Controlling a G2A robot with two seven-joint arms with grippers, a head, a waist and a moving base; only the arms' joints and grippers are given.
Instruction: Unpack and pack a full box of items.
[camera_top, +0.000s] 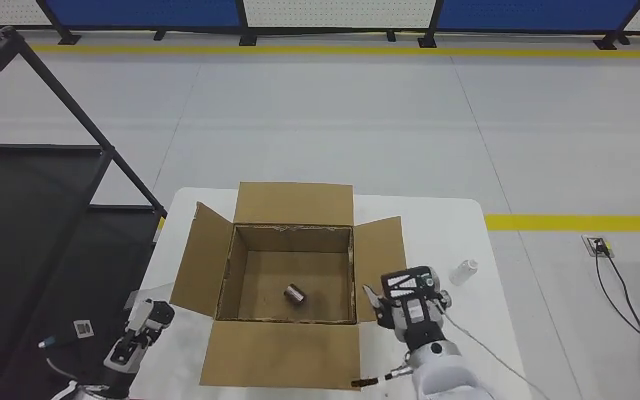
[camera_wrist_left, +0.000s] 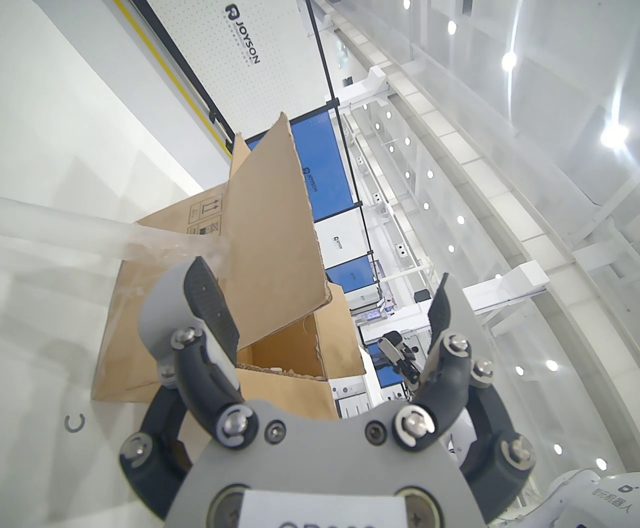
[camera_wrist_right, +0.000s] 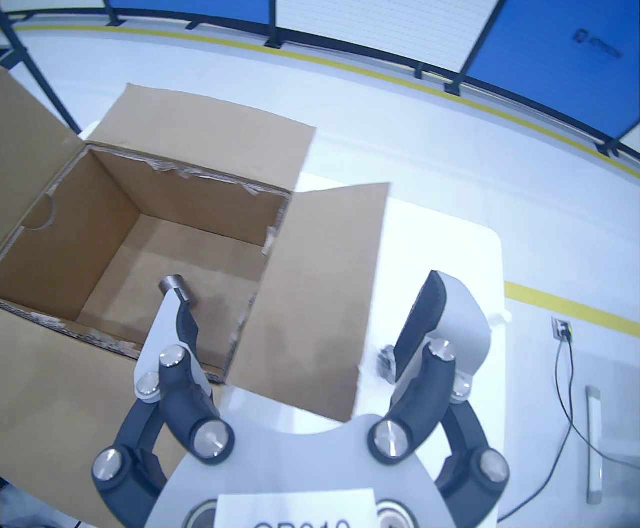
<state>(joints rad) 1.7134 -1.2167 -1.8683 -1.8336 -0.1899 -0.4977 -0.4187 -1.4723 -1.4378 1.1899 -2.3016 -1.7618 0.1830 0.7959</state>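
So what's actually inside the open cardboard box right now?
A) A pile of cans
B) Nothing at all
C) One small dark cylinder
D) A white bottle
C: a single small dark cylinder lies on the floor of the box, while the white bottle sits outside it on the table.

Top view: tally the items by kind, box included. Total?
cardboard box: 1
dark cylinder, lying inside the box: 1
white container, standing outside the box: 1
Total: 3
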